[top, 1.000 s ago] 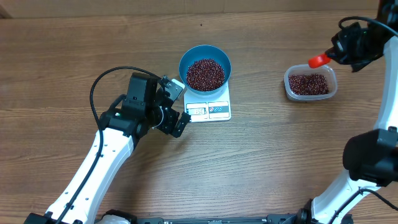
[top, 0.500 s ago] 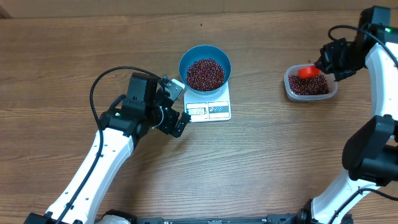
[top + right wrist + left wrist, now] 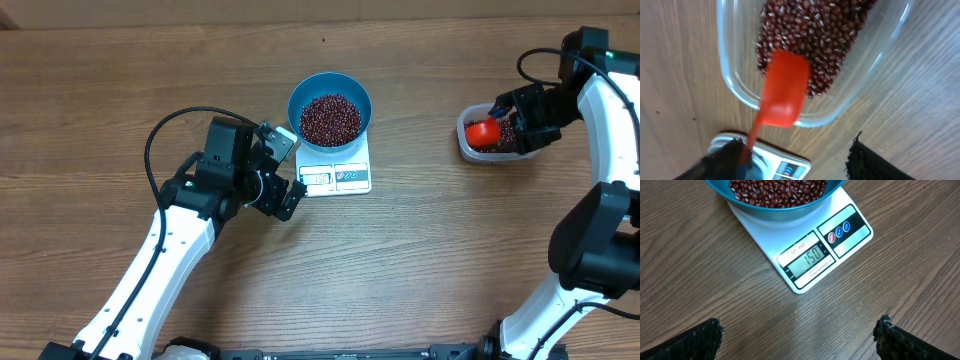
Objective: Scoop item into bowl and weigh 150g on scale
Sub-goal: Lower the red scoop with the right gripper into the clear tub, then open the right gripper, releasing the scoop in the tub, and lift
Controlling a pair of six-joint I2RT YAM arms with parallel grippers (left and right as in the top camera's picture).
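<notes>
The weighing looks finished: the bowl [image 3: 330, 78] sits on the scale [image 3: 350, 165] near the middle of the desk [image 3: 450, 260], heaped with beans [image 3: 330, 118], and the display [image 3: 807, 262] reads 150. The left hand [image 3: 287, 170] hovers at the scale's 8 o'clock, spread wide and empty. Well off at 3 o'clock, the right hand [image 3: 515, 120] hangs over the clear tub [image 3: 465, 140] of spare beans. Its fingers stand apart, and the red scoop [image 3: 785, 95] rests blade-down on the heap, its thin handle against one finger but not pinched. Probably only parking the scoop and withdrawing both arms is left.
</notes>
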